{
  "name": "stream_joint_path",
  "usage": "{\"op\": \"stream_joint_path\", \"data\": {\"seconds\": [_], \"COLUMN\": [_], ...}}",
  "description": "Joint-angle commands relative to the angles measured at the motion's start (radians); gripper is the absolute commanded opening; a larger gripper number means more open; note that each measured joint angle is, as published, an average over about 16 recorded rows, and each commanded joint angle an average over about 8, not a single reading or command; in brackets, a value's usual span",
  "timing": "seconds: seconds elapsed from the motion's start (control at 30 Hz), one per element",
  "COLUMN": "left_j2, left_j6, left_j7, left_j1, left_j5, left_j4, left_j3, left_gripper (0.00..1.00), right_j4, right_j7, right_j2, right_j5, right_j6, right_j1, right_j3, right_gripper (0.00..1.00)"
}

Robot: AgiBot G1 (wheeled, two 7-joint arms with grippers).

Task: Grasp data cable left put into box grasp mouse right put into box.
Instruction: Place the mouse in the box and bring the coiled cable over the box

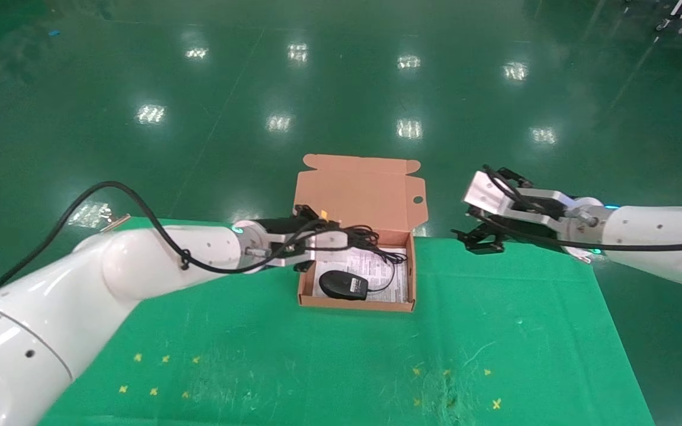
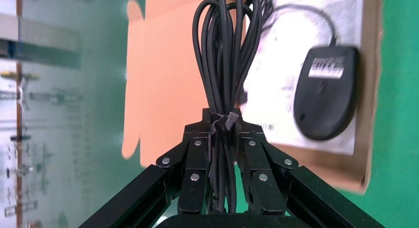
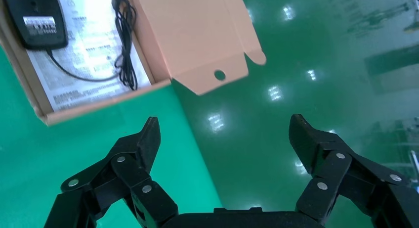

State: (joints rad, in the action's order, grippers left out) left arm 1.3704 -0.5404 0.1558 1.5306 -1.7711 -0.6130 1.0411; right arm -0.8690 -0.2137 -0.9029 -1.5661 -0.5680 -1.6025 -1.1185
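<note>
Over box (image 1: pixel 400 305): left tool (image 2: pixel 225 121) clamps data cable (image 2: pixel 227 50) | mouse (image 1: pixel 344 285) on leaflet (image 1: pixel 385 278) inside | right tool (image 3: pixel 225 139) wide, beside.

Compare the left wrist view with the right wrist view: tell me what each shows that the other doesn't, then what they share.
Only the left wrist view shows the left gripper shut on the cable, whose tied bundle hangs over the box.

Only the right wrist view shows the right gripper open and holding nothing, off the table's edge beside the box, and the round hole in the lid.

Both show the box with its lid open, the mouse lying underside up on the leaflet, and the mouse's cord.
</note>
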Motion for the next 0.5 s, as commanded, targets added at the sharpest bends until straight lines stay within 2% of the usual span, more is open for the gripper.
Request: {"op": "stream_joint_path", "data": {"seconds": [0.03, 0.37, 0.4, 0.5], "left_j2": [0.002, 0.003, 0.003, 0.003], "left_j6": [0.011, 0.040, 0.041, 0.043], "left_j7": [0.020, 0.044, 0.047, 0.050], "left_j1": [-0.006, 0.001, 0.002, 0.004], "left_j5": [0.034, 0.155, 0.162, 0.185], "left_j4": [-0.008, -0.030, -0.031, -0.030], "left_j3": [0.023, 0.149, 0.157, 0.184], "left_gripper": [0.00, 0.00, 0.08, 0.46], "right_j4": [-0.025, -0.118, -0.123, -0.139], "right_j7": [-0.020, -0.105, -0.110, -0.122], "right_j2": [0.024, 0.092, 0.095, 0.104], "right_j5": [-0.011, -0.049, -0.052, -0.062], "right_j6": [0.002, 0.024, 0.026, 0.034], "right_j1": [0.000, 0.004, 0.005, 0.007], "right_j3": [-0.002, -0.005, -0.006, -0.007], "right_gripper": [1.00, 1.00, 1.00, 1.00]}}
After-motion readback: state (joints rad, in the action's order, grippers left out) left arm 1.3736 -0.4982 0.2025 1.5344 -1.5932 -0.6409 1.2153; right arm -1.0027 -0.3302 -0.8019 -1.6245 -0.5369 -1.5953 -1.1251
